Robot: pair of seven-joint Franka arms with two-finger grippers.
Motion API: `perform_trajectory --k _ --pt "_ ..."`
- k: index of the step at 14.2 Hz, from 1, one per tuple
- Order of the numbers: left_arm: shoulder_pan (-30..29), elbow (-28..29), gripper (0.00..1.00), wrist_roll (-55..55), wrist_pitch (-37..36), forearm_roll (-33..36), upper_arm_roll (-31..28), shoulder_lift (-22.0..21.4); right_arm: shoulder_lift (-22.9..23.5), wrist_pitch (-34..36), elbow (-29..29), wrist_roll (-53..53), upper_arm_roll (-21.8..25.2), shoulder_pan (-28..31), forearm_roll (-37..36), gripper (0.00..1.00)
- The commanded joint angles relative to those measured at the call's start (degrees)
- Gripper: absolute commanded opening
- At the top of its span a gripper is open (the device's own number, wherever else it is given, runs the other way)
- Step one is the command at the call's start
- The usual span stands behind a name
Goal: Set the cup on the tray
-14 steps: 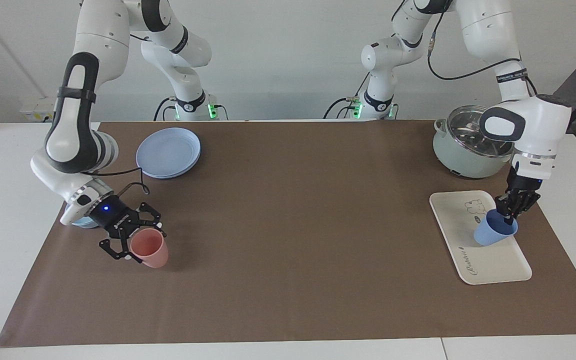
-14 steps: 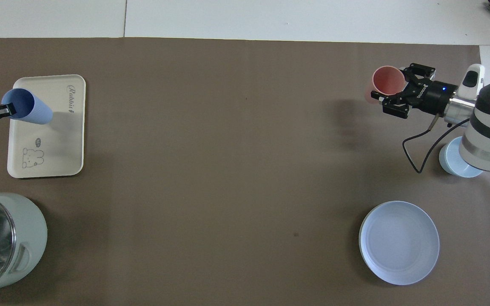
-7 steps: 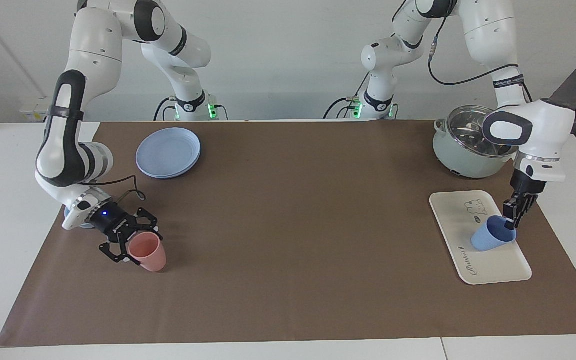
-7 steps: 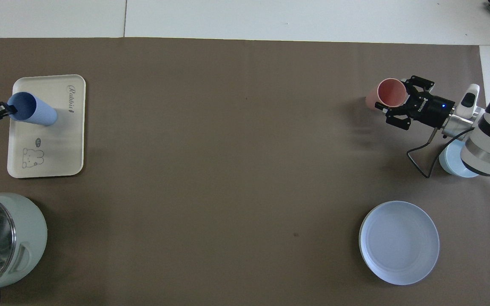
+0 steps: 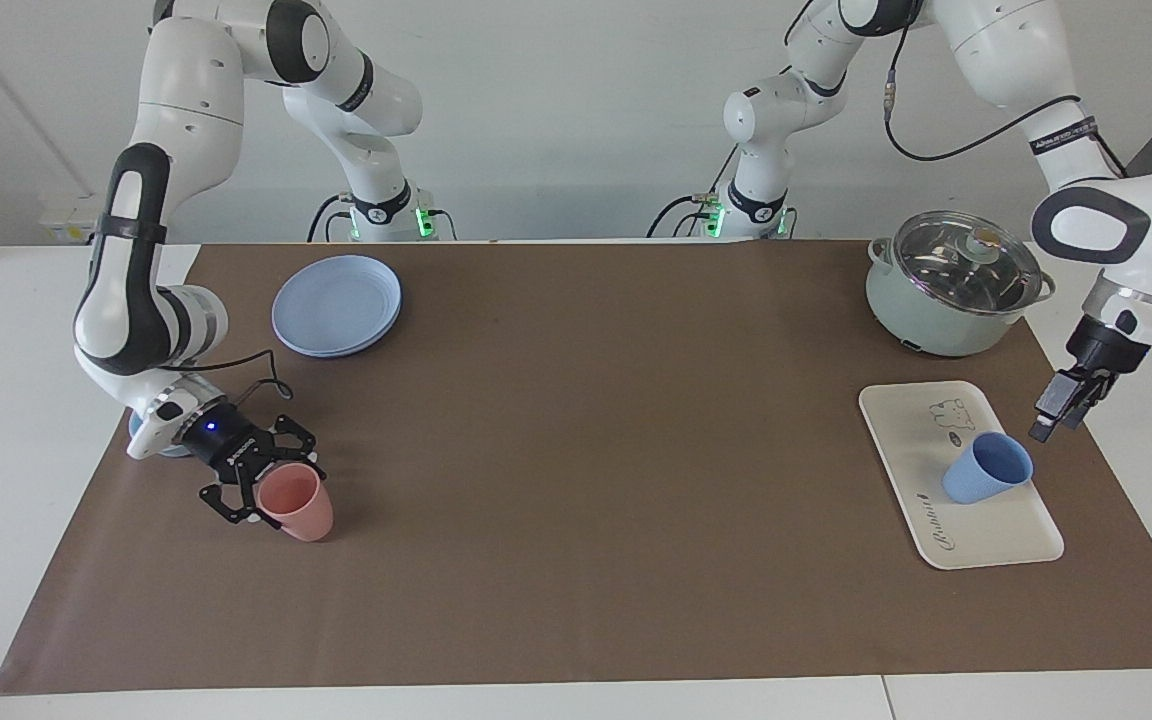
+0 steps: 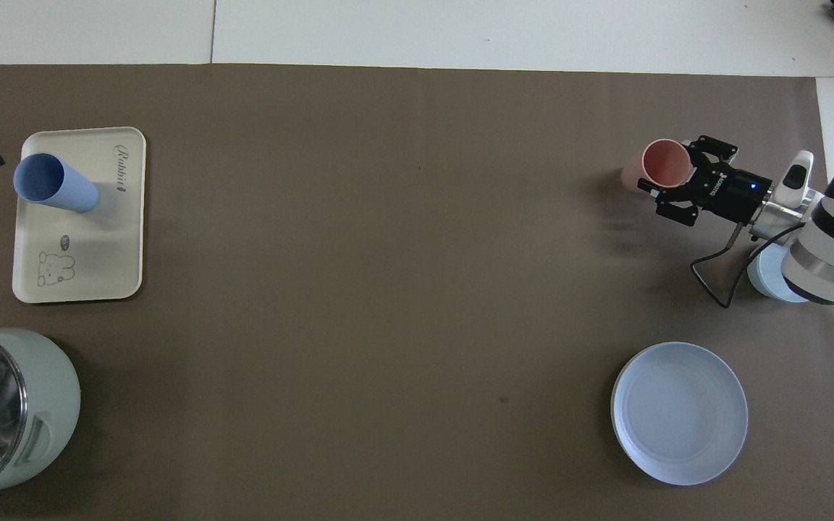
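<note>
The cup (image 5: 986,468) stands upright on the tray (image 5: 911,440), mouth up, toward the tray's outer long edge at the left arm's end of the surface (image 5: 586,450). In the overhead view the cup (image 6: 51,187) sits within the tray (image 6: 116,239), clear of the printed bear and beside the cursive lettering.

The left gripper (image 5: 1054,412) hangs in the air just off the tray's outer edge, over the brown mat, apart from the cup and carrying nothing — whether its fingers are spread or closed cannot be told from here. Only its tip shows in the overhead view.

The right gripper (image 5: 258,483) is low at the right arm's end, its fingers spread around the rim of a salmon-pink tumbler (image 5: 296,503) that rests on the surface; the fingers look clamped rather than released. A light-blue bowl (image 6: 772,278) sits partly under that arm, a round blue plate (image 5: 337,304) lies nearer the robots, and a lidded pot (image 5: 951,283) stands nearer the robots than the tray.

By the look of it, the placing step is done and the retreat is in hand. The next move calls only for the left arm to lift well clear without brushing the cup — a light tumbler like this would tip easily
</note>
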State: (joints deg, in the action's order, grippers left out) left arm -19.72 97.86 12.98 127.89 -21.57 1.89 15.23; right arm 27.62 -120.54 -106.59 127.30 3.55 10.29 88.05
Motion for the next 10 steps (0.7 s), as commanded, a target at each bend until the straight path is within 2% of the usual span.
perform_trajectory --k 1,2,4,5,6,7,10 --pt "3.43 -11.95 1.00 -3.65 -14.90 14.04 0.21 0.51 -0.46 -1.01 -0.98 2.07 -0.57 0.43 2.13 0.16" --pt "6.85 -14.51 1.00 -6.45 -19.21 16.97 0.13 0.33 -0.46 -1.45 -0.98 2.33 -0.57 0.43 2.13 0.16" --pt "11.44 -19.08 1.00 -10.24 -27.74 17.97 -0.40 -0.02 -0.46 -1.45 -1.07 2.42 -0.57 0.43 2.48 0.17" --pt "12.59 -20.85 1.00 -10.61 -31.43 17.97 -0.31 -0.46 -0.46 -1.54 -1.07 2.51 -0.57 0.43 2.48 0.25" --pt "13.47 -21.65 1.00 -10.70 -35.74 18.05 -0.05 -2.55 -0.46 -1.54 -1.07 2.51 -0.57 0.43 2.48 0.69" --pt "14.52 -21.66 1.00 -11.13 -39.52 18.32 0.21 -5.01 -0.46 -1.45 -1.07 2.51 -0.57 0.43 2.56 1.00" --pt "19.35 -21.13 1.00 -14.64 -48.50 21.20 0.48 -9.94 -0.46 -1.28 -0.98 2.42 -0.57 0.34 3.53 1.00"
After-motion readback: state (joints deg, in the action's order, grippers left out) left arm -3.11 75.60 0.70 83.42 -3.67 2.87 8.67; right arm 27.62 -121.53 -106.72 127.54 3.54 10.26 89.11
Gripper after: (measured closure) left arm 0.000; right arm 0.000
